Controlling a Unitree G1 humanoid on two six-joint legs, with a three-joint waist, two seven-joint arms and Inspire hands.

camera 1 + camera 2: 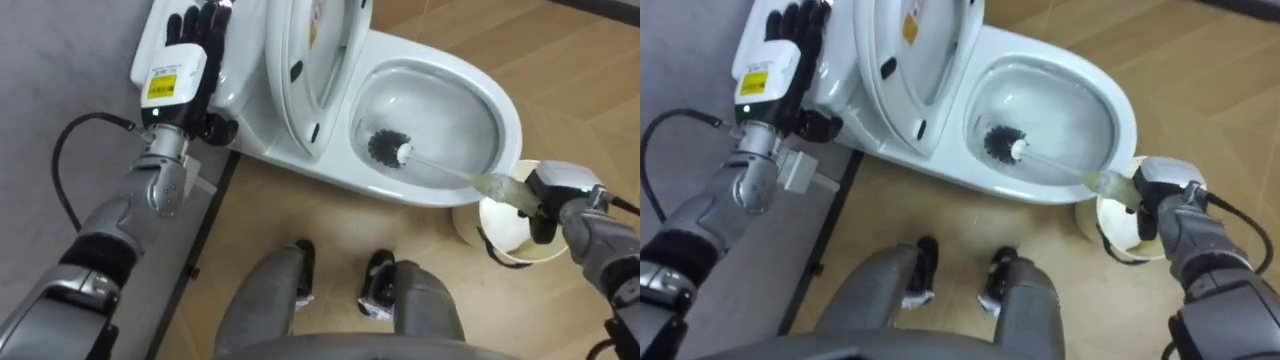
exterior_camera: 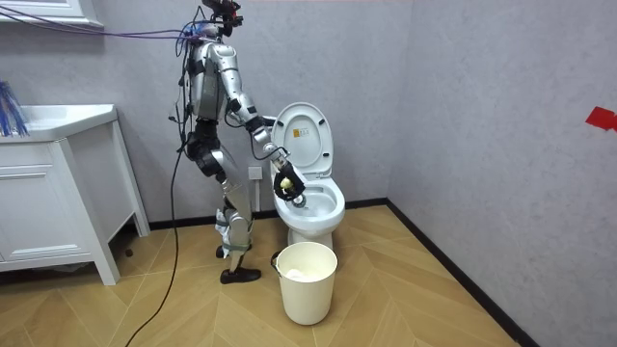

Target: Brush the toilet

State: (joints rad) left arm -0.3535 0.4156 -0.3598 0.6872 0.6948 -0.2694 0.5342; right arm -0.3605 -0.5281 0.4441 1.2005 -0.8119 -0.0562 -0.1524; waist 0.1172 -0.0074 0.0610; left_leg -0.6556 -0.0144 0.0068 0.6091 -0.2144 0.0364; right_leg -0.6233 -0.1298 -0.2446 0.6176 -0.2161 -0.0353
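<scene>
My right hand (image 1: 548, 195) comes in low from the right with the forearm angled toward the toilet. Its fingers are clenched round the pale handle of the toilet brush (image 1: 497, 185). The shaft runs from my grip over the rim into the toilet bowl (image 1: 503, 112), and the dark bristle head (image 1: 385, 148) sits down inside near the bottom. Just under that hand stands a white bin (image 1: 505, 232), close against the toilet's front. My left arm is stretched forward, and my left hand (image 1: 178, 62) lies with straight fingers on the cistern (image 1: 240, 85), beside the raised seat (image 1: 310, 60).
</scene>
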